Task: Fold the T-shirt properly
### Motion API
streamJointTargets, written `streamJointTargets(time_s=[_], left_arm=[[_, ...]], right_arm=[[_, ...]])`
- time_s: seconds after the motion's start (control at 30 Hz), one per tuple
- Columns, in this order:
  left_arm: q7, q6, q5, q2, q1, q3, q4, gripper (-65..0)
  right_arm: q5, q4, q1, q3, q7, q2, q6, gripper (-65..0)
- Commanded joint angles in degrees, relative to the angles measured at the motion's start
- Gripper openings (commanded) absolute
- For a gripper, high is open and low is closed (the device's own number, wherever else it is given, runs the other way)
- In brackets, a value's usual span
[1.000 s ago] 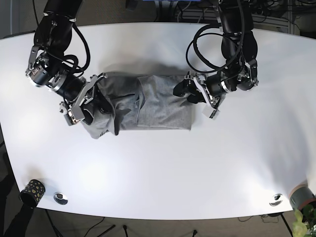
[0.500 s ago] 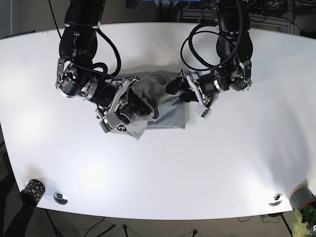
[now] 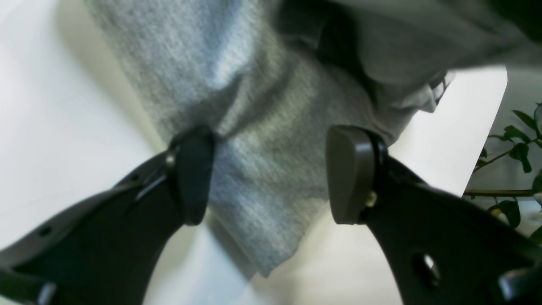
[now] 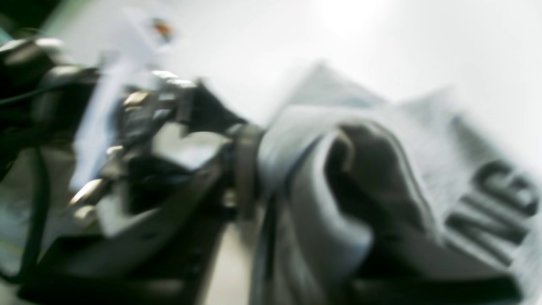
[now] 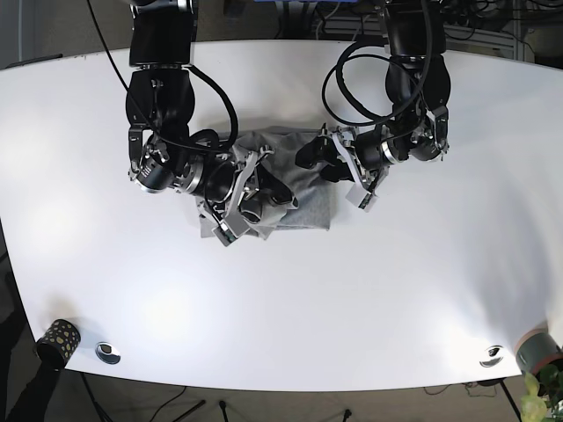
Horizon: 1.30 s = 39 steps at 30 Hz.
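The grey T-shirt (image 5: pixel 303 200) lies bunched in a short bundle at the middle of the white table (image 5: pixel 396 290). On the base view's left, my right gripper (image 5: pixel 249 202) is over the bundle's left part, shut on a raised fold. The blurred right wrist view shows that bunched fabric (image 4: pixel 381 178) with black letters close up, and my other arm beyond it. On the base view's right, my left gripper (image 5: pixel 318 161) is at the shirt's right end. In the left wrist view it (image 3: pixel 271 173) stands open, its pads (image 3: pixel 192 173) on either side of a corner of the cloth (image 3: pixel 262 106).
A black dotted cup (image 5: pixel 59 338) and a round metal fitting (image 5: pixel 108 352) sit at the front left edge. Another fitting (image 5: pixel 492 355) and a potted plant (image 5: pixel 538 387) are at the front right corner.
My right arm has swept rightward, carrying the shirt's left part over the rest, so the bundle is shorter. My left arm has stayed at the right end since half a second ago.
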<state>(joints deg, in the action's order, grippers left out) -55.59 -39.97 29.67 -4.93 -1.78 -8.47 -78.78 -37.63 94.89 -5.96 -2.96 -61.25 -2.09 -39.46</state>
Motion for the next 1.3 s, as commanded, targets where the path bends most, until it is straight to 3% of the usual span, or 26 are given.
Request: streamJointTargets(time_s=[0.0,0.1,0.17,0.33,0.6,0.8,1.03,1.27], left_arm=[[-0.9,0.0,-0.8,-0.2,-0.3,0.2,-0.4,-26.5],[-0.9,0.0,-0.7,-0.2,-0.3,0.2,-0.7,-26.5],[-0.9,0.0,-0.7,-0.2,-0.5,0.2,-0.7,-26.5],[-0.9,0.0,-0.6,-0.2,-0.6,0.2,-0.9,-26.5],[-0.9,0.0,-0.6,0.2,-0.4,-0.2,-11.0,-26.5],[-2.6,0.0,-0.6,2.8,0.9,-5.8,-20.2,-26.5],[-5.5,0.0,0.9,12.0,5.0,-11.8,-27.5,-26.5],[-5.5,0.0,8.6,19.8,10.4,-14.1,-28.2,-26.5]], right_arm=[[1.7,1.1,-1.4,0.3,2.9,1.4,-0.54,-35.7],[5.8,1.4,-1.6,0.9,3.3,2.8,-0.54,-18.2],[6.8,2.2,-1.8,2.6,3.3,2.8,-0.54,-13.8],[6.7,7.7,-0.9,6.0,3.3,1.3,-0.54,-16.5],[5.8,11.0,1.1,-2.1,3.2,0.5,-0.54,-17.6],[1.1,8.9,1.9,-3.6,2.3,-2.5,-0.54,-17.6],[0.4,2.7,2.7,-3.3,2.3,-2.6,-0.54,-17.6],[-0.1,1.2,2.9,-3.2,2.3,-2.1,-0.54,-17.6]])
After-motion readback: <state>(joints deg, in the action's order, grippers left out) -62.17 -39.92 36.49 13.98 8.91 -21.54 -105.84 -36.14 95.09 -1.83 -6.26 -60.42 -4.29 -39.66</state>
